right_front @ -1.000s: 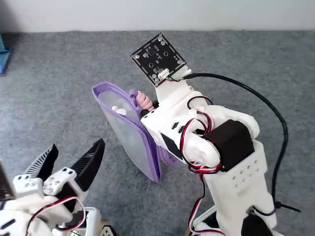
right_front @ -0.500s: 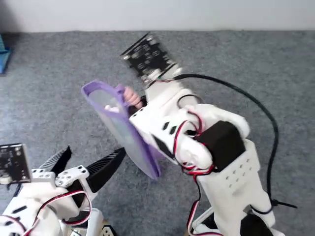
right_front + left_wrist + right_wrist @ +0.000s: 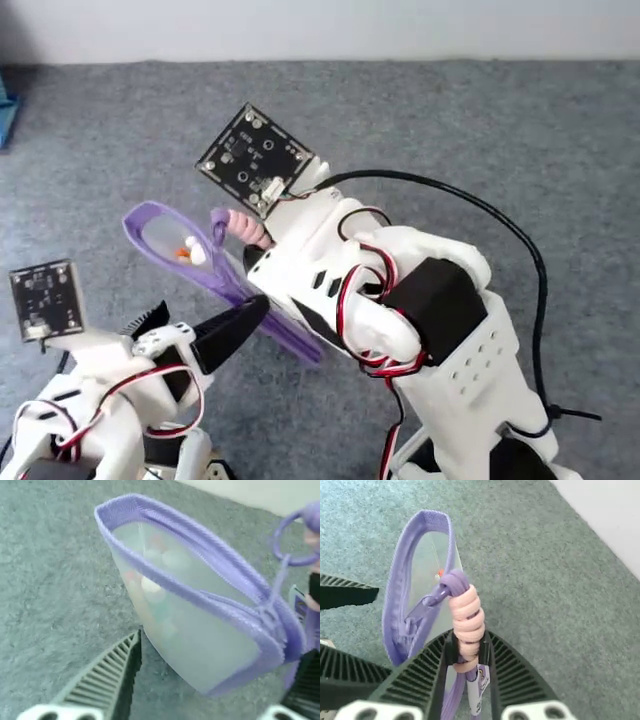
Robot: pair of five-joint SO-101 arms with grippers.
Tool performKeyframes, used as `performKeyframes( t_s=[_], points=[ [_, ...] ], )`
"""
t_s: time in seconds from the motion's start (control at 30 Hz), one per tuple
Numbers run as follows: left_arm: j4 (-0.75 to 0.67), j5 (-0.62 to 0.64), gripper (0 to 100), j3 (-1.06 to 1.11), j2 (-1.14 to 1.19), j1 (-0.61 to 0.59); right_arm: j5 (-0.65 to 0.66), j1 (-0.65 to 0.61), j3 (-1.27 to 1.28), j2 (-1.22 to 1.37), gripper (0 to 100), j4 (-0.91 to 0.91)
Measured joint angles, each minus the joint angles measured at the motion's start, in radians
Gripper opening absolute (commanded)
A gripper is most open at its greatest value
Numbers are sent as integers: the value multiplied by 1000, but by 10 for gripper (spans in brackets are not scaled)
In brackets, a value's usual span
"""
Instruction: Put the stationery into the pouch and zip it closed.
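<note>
Two grippers are attending one pouch, one pink coiled strap and a few small stationery pieces whose exact number cannot be told through the clouded panel. Closest in, the right gripper (image 3: pixel 467 640) (image 3: pixel 255 252) is squeezing its black ribbed fingers onto the pink coiled strap (image 3: pixel 466 612) (image 3: pixel 245 228), with the coil standing up out of the narrow gap between them. Just past those fingertips the strap is joining a purple ring (image 3: pixel 451 582) on the zip pull. From there the pouch (image 3: pixel 427 560) (image 3: pixel 165 232) (image 3: pixel 200 630), a translucent bag with purple trim, is stretching away from the right gripper, its mouth gaping open along most of its length beyond the slider. Inside it, a white piece (image 3: pixel 197 255) (image 3: pixel 150 587) and an orange piece (image 3: pixel 182 252) (image 3: pixel 440 572) are lying near the far end. Beyond the pouch, the left gripper (image 3: pixel 210 305) (image 3: pixel 222 645) is holding its two black fingers spread wide, gripping nothing, with the pouch's closed end sitting between and just ahead of them; whether either finger is touching the pouch cannot be told. Farthest out, a grey carpet-like mat (image 3: pixel 480 130) is covering the table under everything.
</note>
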Motion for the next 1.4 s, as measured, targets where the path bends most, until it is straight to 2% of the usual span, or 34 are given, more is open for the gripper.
performKeyframes(
  t_s=[0.27,0.43,0.6,0.9,1.03,1.17,1.27,1.4],
  points=[
    [-6,51,448,6,0,0,2,0,0,0,8,54],
    [-6,48,365,6,0,0,2,0,0,0,8,58],
    [-17,-32,297,6,0,0,-2,0,0,0,8,58],
    [-106,-180,280,58,0,2,-69,3,0,0,8,120],
    [-146,-235,190,89,0,6,-69,43,0,-5,8,120],
    [-207,-371,127,92,0,8,-100,97,0,-17,8,121],
    [-258,-468,118,120,0,8,-120,114,0,-40,8,121],
    [-276,-528,151,127,0,8,-124,110,0,-43,8,123]
  ],
)
